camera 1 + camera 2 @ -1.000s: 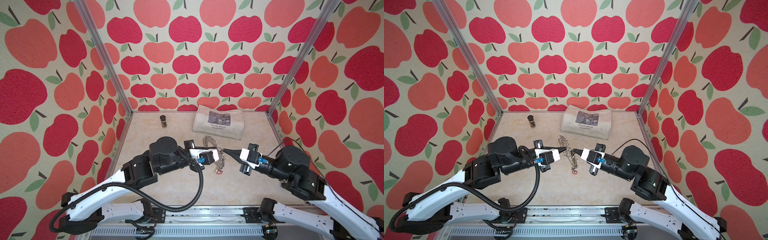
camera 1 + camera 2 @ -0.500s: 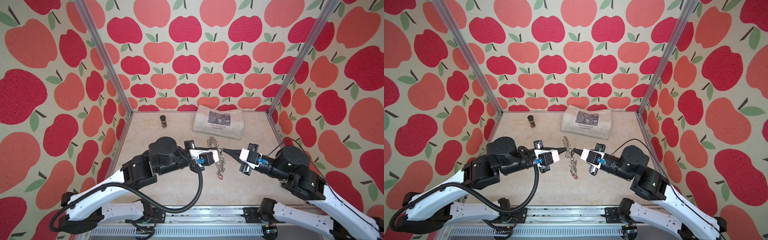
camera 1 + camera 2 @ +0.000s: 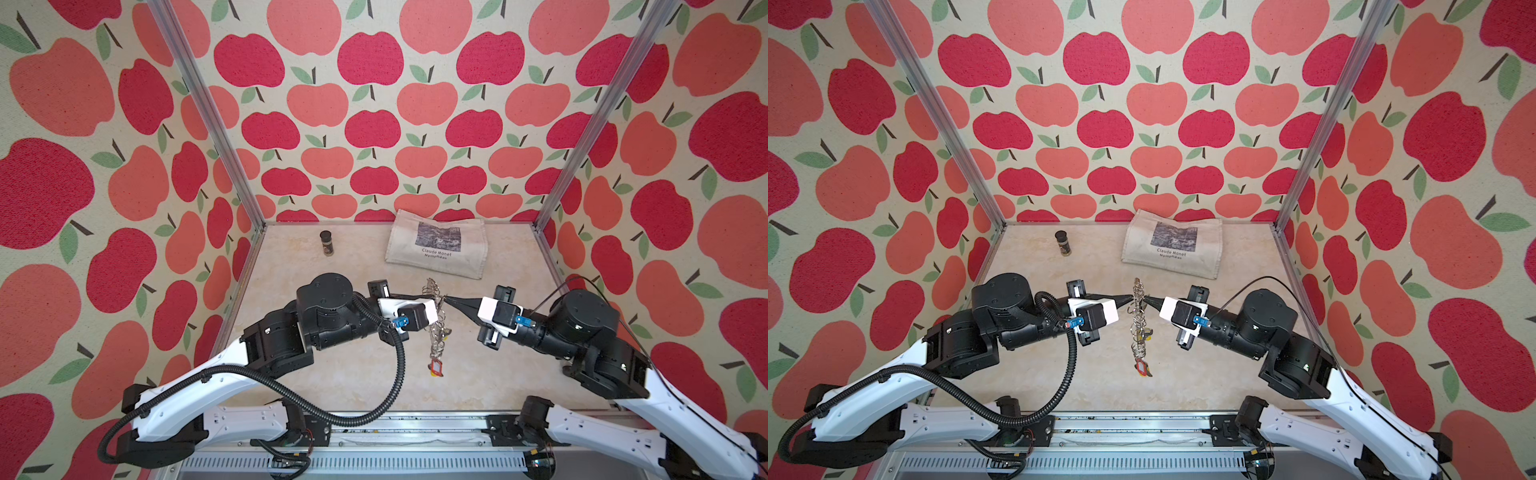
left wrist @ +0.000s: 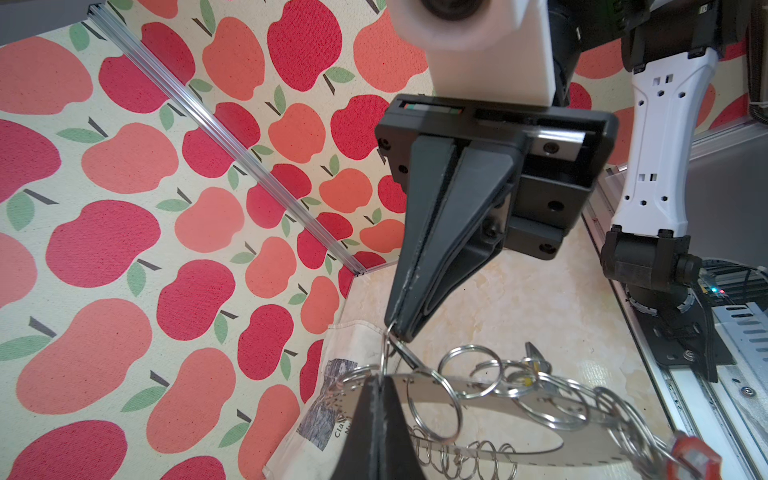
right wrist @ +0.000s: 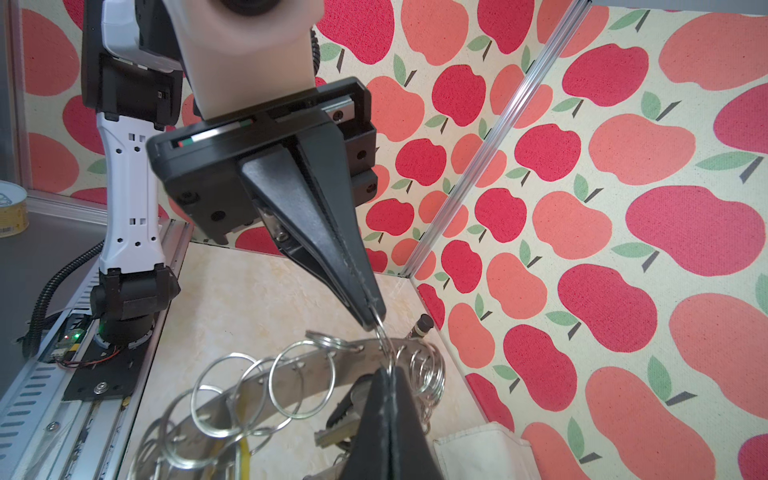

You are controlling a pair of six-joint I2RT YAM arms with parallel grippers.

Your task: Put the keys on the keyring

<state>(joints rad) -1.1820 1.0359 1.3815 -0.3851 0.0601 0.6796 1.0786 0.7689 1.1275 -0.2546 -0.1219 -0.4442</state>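
Both end effectors are meeting tip to tip above the desk (image 3: 1034, 266). The left end effector (image 3: 1129, 297) and the right end effector (image 3: 1148, 299) are each pinching, jaws pressed fully together, one small wire ring (image 4: 385, 351) at the rim of the keyring (image 3: 1139, 328), which is hanging edge-on between them. Lifting and steadying is looking done. The black-tagged key (image 5: 338, 430) is dangling just beside the right end effector's fingers (image 5: 374, 424), under the disc's rim. Those fingers are hiding whether it is already riding on a ring, so threading it on, or confirming that, is probably what is remaining. The red-framed tag (image 3: 1142, 368) is hanging lowest, well apart from both tips.
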